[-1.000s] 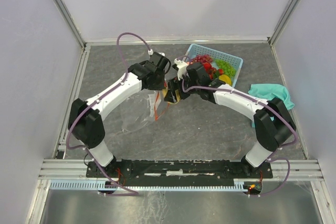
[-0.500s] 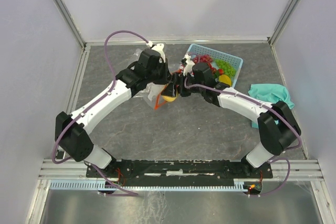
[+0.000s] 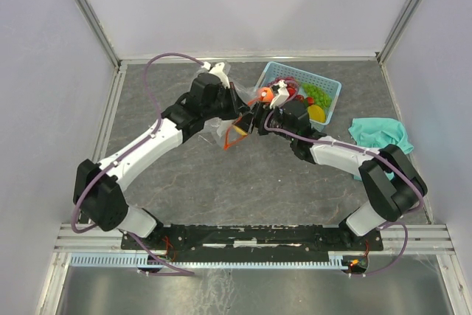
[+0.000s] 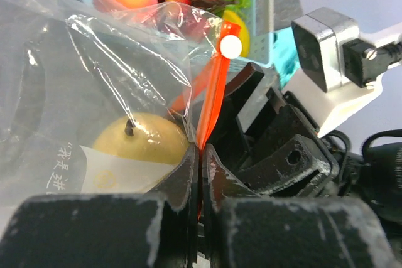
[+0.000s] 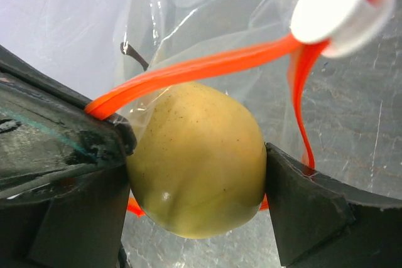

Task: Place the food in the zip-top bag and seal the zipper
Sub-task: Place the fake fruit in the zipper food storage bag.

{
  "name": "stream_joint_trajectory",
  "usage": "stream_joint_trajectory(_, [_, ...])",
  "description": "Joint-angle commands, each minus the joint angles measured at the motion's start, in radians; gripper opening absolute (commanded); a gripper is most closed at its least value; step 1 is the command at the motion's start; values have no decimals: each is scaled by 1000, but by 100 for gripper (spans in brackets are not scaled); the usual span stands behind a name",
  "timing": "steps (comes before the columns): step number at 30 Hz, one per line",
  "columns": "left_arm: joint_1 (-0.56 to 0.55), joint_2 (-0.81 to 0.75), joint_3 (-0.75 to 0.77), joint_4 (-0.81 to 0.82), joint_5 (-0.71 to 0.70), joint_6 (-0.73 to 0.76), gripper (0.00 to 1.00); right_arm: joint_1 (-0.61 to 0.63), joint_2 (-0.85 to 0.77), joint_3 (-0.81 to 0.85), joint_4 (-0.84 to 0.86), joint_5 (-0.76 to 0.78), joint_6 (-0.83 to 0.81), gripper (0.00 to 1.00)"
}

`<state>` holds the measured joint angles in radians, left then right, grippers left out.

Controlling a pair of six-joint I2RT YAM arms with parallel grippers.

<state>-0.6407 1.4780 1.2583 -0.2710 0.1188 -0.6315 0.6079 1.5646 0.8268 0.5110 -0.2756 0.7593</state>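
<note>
The clear zip-top bag [image 4: 94,80] hangs off the table with its mouth held up. My left gripper [image 4: 201,152] is shut on the red-orange zipper [image 4: 213,92], just below the white slider [image 4: 230,45]. My right gripper [image 5: 198,167] is shut on a yellow fruit [image 5: 198,158] with a dark stem, one piece of the food. The zipper strip [image 5: 207,64] loops around that fruit at the bag's mouth. In the left wrist view the fruit [image 4: 141,139] shows through the plastic behind the white label. From above, both grippers [image 3: 234,125] [image 3: 252,120] meet beside the basket.
A light-blue basket [image 3: 330,88] at the back right holds the other food, among it a peach [image 3: 264,95], green grapes and red pieces. A teal cloth [image 3: 380,132] lies to the right of it. Grey walls and metal rails border the table.
The left arm has lifted the bag off the table and carried it to the right. The right gripper has followed with the yellow fruit, staying at the bag's mouth.
</note>
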Motion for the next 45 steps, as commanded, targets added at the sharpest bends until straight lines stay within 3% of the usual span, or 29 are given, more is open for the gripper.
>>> stream_joint_trajectory(1, [-16, -50, -37, 97, 138, -135, 3, -11, -33, 9, 201, 119, -7, 37])
stream_joint_trajectory(4, [-16, -60, -45, 95, 125, -151, 3, -21, -62, -22, 177, 224, -12, 39])
stream_joint_trajectory(7, [-16, -74, -48, 82, 101, -146, 3, -58, -72, -45, 203, 234, 26, 39])
stream_joint_trajectory(11, [-16, -76, -64, 109, 134, -164, 3, -66, -60, -20, 190, 181, 23, 40])
stream_joint_trajectory(15, [-16, -71, -79, 151, 156, -180, 3, -65, -36, 28, 180, 31, -6, 45])
stream_joint_trajectory(20, [-14, -70, -73, 176, 151, -192, 3, -64, -42, 26, 109, -39, -75, 61])
stream_joint_trajectory(24, [-9, -76, -79, 172, 128, -204, 3, -64, -82, 55, -45, -61, -142, 77])
stream_joint_trajectory(36, [34, -145, -100, 150, 29, -211, 3, -64, -131, 127, -315, -122, -224, 100])
stream_joint_trajectory(45, [52, -158, -97, 106, -21, -174, 3, -64, -165, 198, -418, -140, -247, 99])
